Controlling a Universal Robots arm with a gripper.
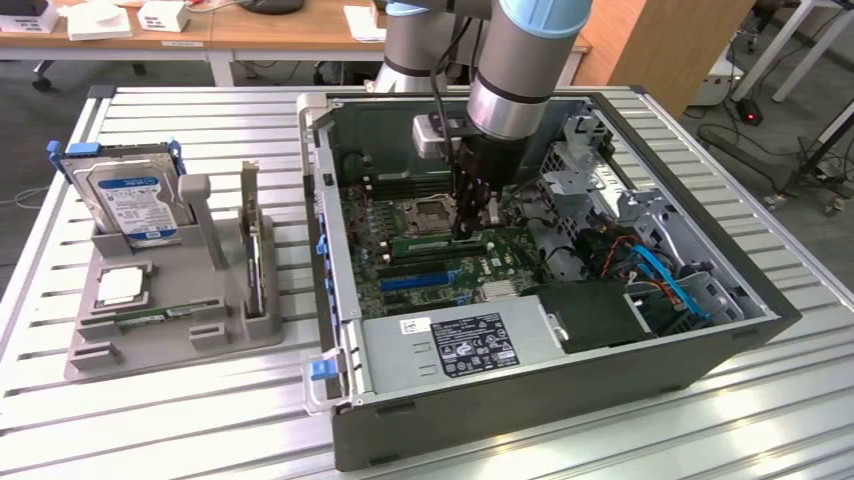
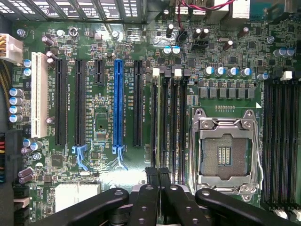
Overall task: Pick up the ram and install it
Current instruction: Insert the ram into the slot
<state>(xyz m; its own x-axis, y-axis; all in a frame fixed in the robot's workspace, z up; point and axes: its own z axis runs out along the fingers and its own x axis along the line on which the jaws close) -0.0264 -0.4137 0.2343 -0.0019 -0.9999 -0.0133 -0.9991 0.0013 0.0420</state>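
Inside the opened computer case [image 1: 534, 405], the claw [image 2: 158, 172] is seen low over the motherboard [image 2: 101, 120], its black fingertips [image 2: 151, 176] drawn almost together with no real gap left between them. The ram [image 2: 159, 122] is found straight ahead of those fingertips: it is viewed edge-on as a thin pale-green line standing in the memory slot nearest the claw, with one end reaching in under the tips. Whether that end is pinched between the fingers or merely lies beneath them cannot be told, nor can it be told whether the stick is fully seated in its slot. An empty processor socket [image 2: 225, 153] is seen off to one side of the claw and a blue expansion slot [image 2: 117, 103] off to the other, both apart from the fingers. The stick is judged to be light, stiff, thin and easily harmed: its chips and contact edge are best left untouched, and a hold is best taken across the two flat faces near the top edge, or at the short ends, with pressure kept straight so that the board is not bent or twisted
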